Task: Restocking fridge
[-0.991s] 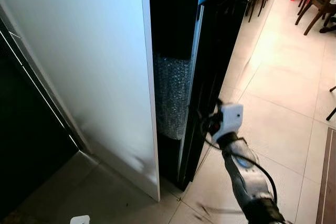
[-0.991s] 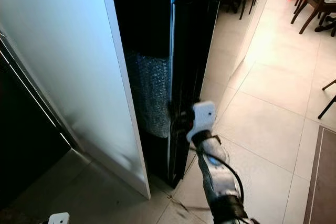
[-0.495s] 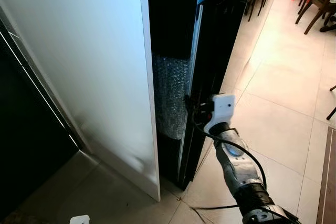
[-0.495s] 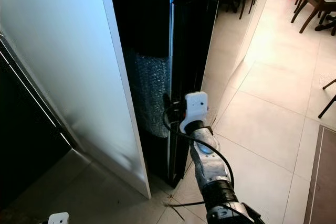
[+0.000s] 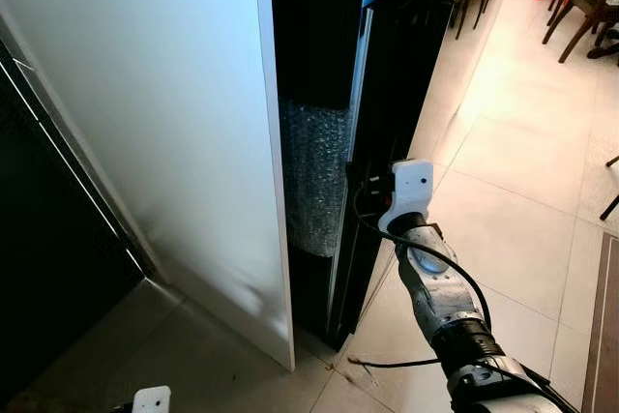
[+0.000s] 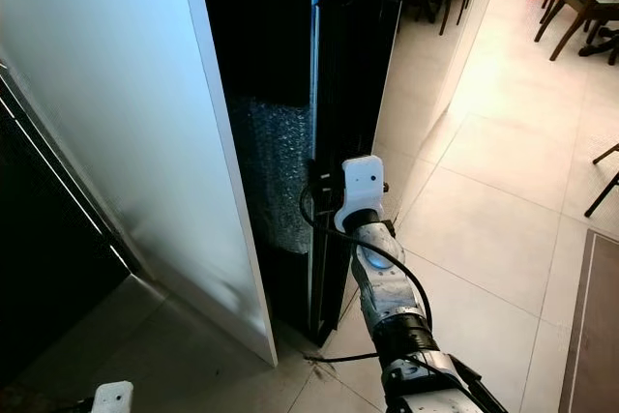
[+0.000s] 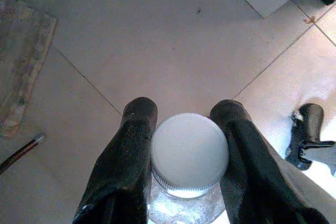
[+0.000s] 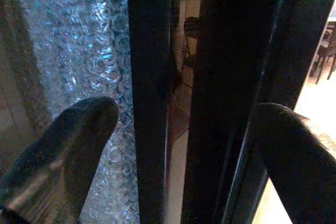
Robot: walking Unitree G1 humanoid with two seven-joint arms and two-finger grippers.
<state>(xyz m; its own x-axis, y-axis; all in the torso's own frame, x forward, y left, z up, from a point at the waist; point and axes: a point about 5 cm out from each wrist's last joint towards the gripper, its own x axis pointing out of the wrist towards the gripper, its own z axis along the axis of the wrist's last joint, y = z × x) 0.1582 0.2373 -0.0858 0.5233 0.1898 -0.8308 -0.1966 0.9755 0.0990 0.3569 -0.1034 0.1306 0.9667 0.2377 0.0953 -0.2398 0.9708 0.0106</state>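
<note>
Right now the right gripper [image 8: 178, 145] sits at the fridge door [image 6: 348, 74], its fingers [image 8: 63, 145] spread apart with the door's black edge between them and bubble wrap [image 8: 79, 40] just beyond one finger. Down low, the left gripper [image 7: 186, 150] is clamped on a white-lidded jar [image 7: 189, 153] above the tiled floor [image 7: 157, 40].

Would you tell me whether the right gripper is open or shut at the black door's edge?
Open: the right gripper has its two fingers spread apart, one on each side of the black door's edge.
</note>
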